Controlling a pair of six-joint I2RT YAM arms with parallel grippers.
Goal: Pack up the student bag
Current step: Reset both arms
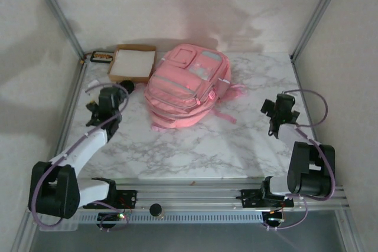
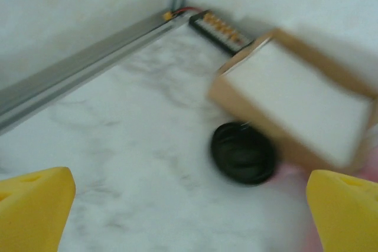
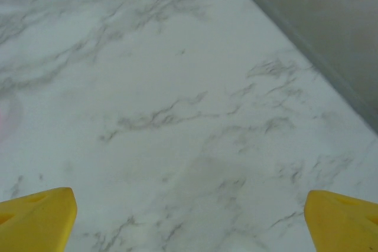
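Pincer on your left (image 2: 189,212) gapes wide, empty, near a round black disc (image 2: 243,153); pincer on your right (image 3: 189,219) likewise, above white marble tabletop (image 3: 177,87).

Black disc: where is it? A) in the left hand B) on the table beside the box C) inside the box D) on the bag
B: the disc lies on the marble table, just outside the box; the left hand is open and empty.

Pink student bag (image 1: 188,87) lies on marble table (image 1: 236,140) beside cardboard box (image 1: 133,63).
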